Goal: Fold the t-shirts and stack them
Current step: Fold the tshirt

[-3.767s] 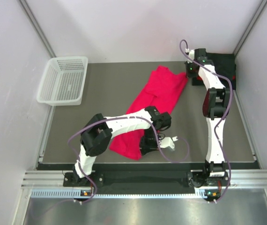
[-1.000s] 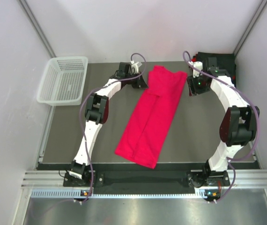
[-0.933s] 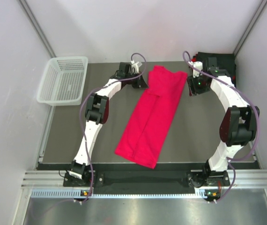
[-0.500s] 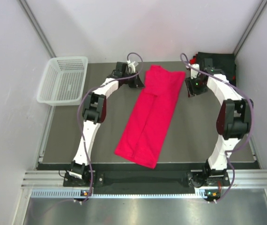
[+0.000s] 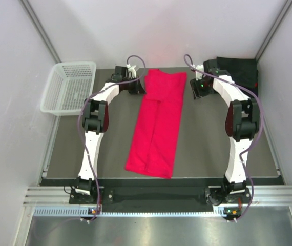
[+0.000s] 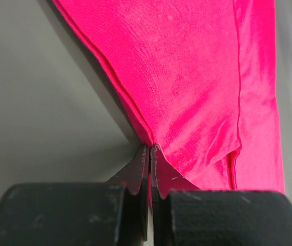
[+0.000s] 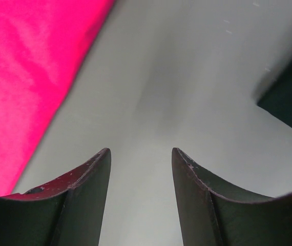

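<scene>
The red t-shirt [image 5: 156, 123] lies folded into a long narrow strip down the middle of the table, its far end near the back edge. My left gripper [image 5: 140, 88] is at the strip's left edge, short of the far corner. In the left wrist view this gripper [image 6: 150, 148] is shut on the hem of the red t-shirt [image 6: 197, 77], with red cloth pinched between the pads. My right gripper [image 5: 193, 91] hovers just right of the strip's far right corner. Seen from the right wrist, it [image 7: 141, 154] is open over bare table, beside the red t-shirt [image 7: 28, 77]. Black t-shirts [image 5: 238, 69] lie at the back right corner.
A white mesh basket [image 5: 69, 87] stands at the table's back left, apart from both arms. The black cloth [image 7: 289, 102] shows at the right of the right wrist view. Side walls close in the table on both sides.
The left gripper has shut on the shirt's left edge, short of the far corner. Both grippers have shifted left, and the shirt's far end has gone left with them, so the strip lies straighter.
</scene>
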